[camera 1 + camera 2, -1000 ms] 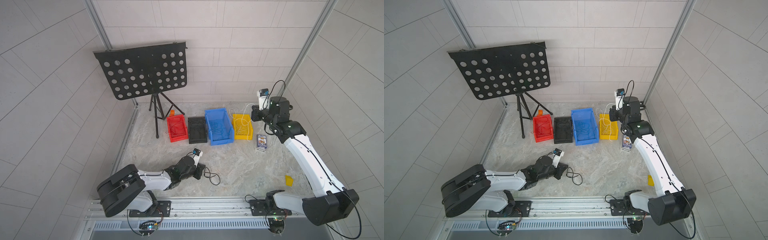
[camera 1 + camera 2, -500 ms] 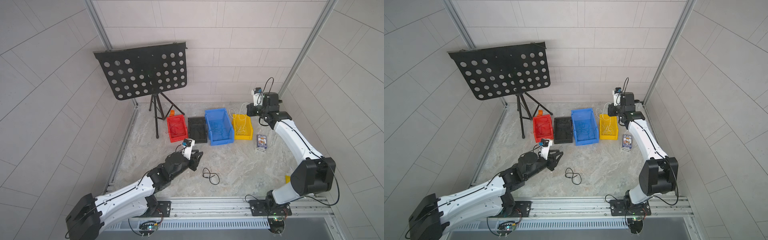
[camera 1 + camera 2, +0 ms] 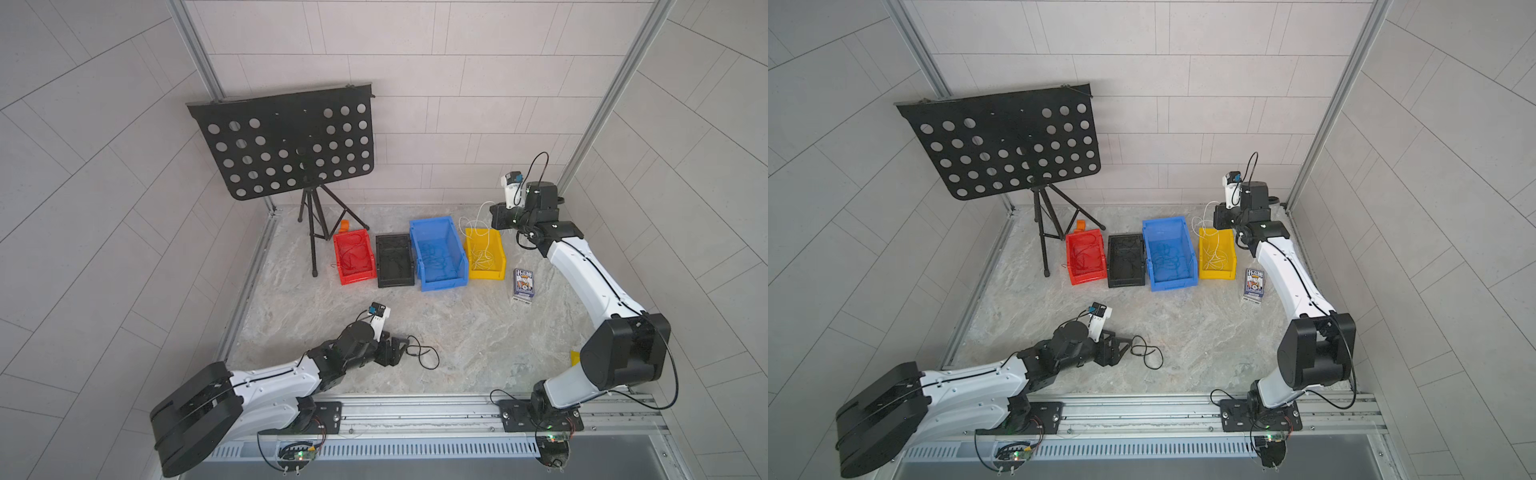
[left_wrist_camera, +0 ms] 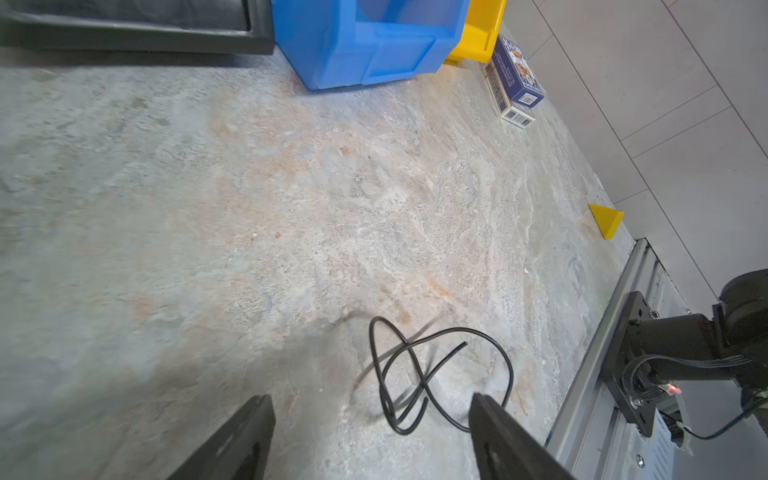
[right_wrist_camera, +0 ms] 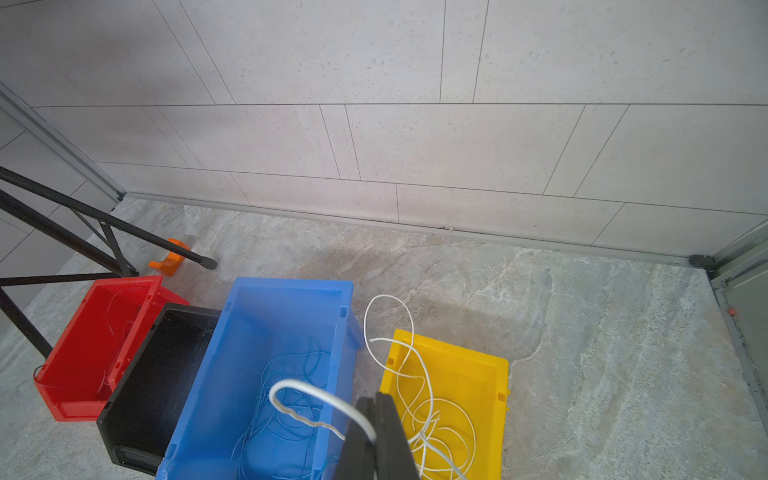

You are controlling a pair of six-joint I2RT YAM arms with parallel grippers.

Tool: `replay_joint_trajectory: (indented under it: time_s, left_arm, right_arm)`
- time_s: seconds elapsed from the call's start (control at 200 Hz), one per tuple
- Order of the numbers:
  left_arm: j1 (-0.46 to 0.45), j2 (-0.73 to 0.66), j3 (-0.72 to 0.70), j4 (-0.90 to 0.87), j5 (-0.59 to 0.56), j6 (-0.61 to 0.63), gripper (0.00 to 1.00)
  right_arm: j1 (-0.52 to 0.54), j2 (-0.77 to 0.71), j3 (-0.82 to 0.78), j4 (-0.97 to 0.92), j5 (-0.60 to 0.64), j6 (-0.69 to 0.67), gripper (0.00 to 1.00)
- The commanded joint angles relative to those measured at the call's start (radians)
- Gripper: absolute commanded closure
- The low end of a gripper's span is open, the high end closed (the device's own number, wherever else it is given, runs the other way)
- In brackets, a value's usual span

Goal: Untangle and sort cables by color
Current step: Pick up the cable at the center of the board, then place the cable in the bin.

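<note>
Black cable (image 4: 409, 344) — a loose tangle of loops on the stone floor (image 4: 291, 187), just ahead of the left gripper (image 4: 370, 399), whose jaws stand spread and empty. Judged best: straddle the crossing, pinch one strand, lift straight. Open floor runs to the black bin (image 3: 395, 283); the base rail (image 4: 598, 357) lies near the cable. The right gripper (image 5: 376, 403) — clamped on a white cable (image 5: 291, 382) — hangs above the gap between blue bin (image 5: 291, 299) and yellow bin (image 5: 465, 365); release belongs over yellow.

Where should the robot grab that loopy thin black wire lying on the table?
Probably pinch the thin black wire where its loops cross, coming down from above with the open left tool. It lies flat, and there several strands bunch together.
</note>
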Motion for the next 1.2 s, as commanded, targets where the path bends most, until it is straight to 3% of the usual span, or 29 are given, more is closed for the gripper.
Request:
replay_joint_trajectory:
  time_s: [0.0,0.155,0.365,0.475,0.545,0.64,0.705,0.825,0.986,1.076,1.196]
  left_arm:
    - [-0.028,0.087,0.022,0.130,0.042,-0.020,0.16]
    - [-0.029,0.202,0.054,0.149,0.060,0.002,0.17]
    - [-0.029,0.337,0.112,0.232,0.117,0.022,0.31]
    - [-0.028,0.431,0.153,0.277,0.177,0.016,0.57]
    - [-0.027,0.465,0.153,0.315,0.204,0.003,0.80]
    - [-0.024,0.438,0.162,0.278,0.190,0.024,0.95]
    - [-0.025,0.362,0.183,0.173,0.133,0.062,1.00]
    - [-0.024,0.143,0.261,-0.095,0.025,0.155,1.00]
    - [-0.005,-0.132,0.378,-0.371,-0.244,0.275,1.00]
    - [0.072,-0.162,0.425,-0.382,-0.295,0.312,1.00]
    - [0.165,-0.095,0.527,-0.420,-0.359,0.393,1.00]
  right_arm:
    - [-0.004,-0.006,0.018,0.011,-0.002,0.001,1.00]
    - [-0.006,0.018,0.028,0.020,-0.013,0.004,1.00]
    - [-0.008,0.051,0.046,0.025,-0.052,0.008,1.00]
    - [-0.008,0.066,0.052,0.014,-0.046,-0.003,1.00]
    - [-0.013,0.071,0.056,0.013,-0.045,-0.006,1.00]
    - [-0.016,0.076,0.061,0.012,-0.024,-0.010,1.00]
    - [-0.018,0.081,0.062,0.020,-0.014,-0.008,1.00]
    - [-0.019,0.089,0.064,0.030,-0.029,0.003,1.00]
    - [-0.023,0.148,0.046,0.055,-0.004,0.013,1.00]
    - [-0.023,0.217,0.067,0.063,-0.033,0.027,1.00]
    - [-0.020,0.298,0.090,0.067,-0.030,0.036,1.00]
